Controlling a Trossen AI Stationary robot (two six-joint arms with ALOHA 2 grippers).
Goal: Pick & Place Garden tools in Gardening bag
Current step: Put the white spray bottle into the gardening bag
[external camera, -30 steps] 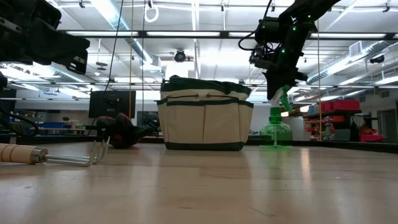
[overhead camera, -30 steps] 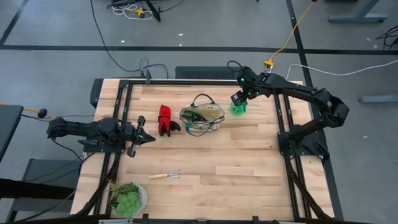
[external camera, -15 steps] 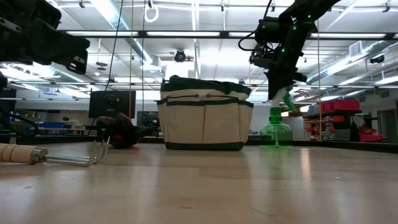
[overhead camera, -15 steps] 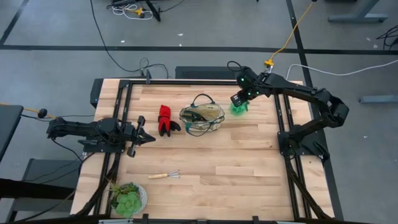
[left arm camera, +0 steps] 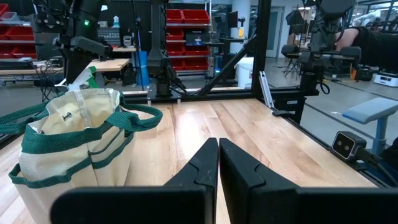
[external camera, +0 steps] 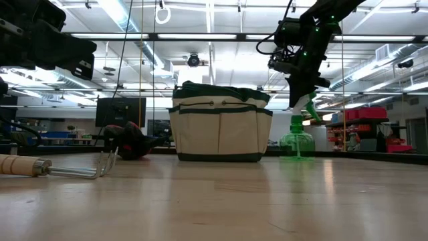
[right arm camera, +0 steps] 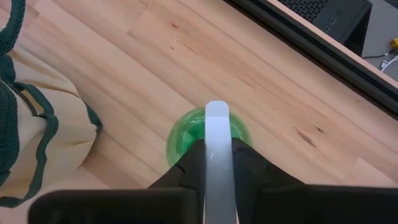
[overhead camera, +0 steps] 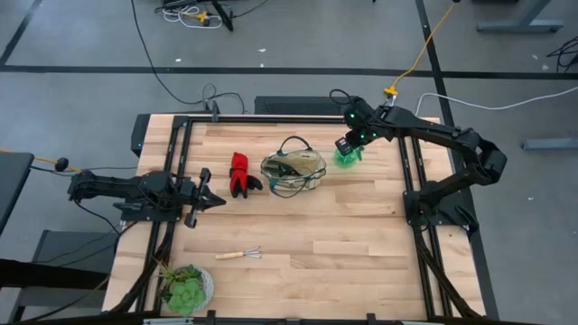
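Fingers of the right gripper [right arm camera: 216, 163] now pinch the white nozzle of the spray bottle [right arm camera: 211, 134], having drawn in from the wider spread of a second ago.
Nothing else has shifted: the bottle stands upright on the table [overhead camera: 307, 244], long axis vertical, just beside the gardening bag [overhead camera: 293, 171] on its right side, nozzle slanting up under the gripper in the low view [external camera: 302, 100]. The left gripper [left arm camera: 217, 163] waits at the table's left edge, fingers pressed together, pointing toward the bag. The gloves [overhead camera: 241, 174] lie just left of the bag; the mini rake [overhead camera: 240, 255] lies near the front, its long axis running left to right, tines toward the right. No writing is readable on any of them.
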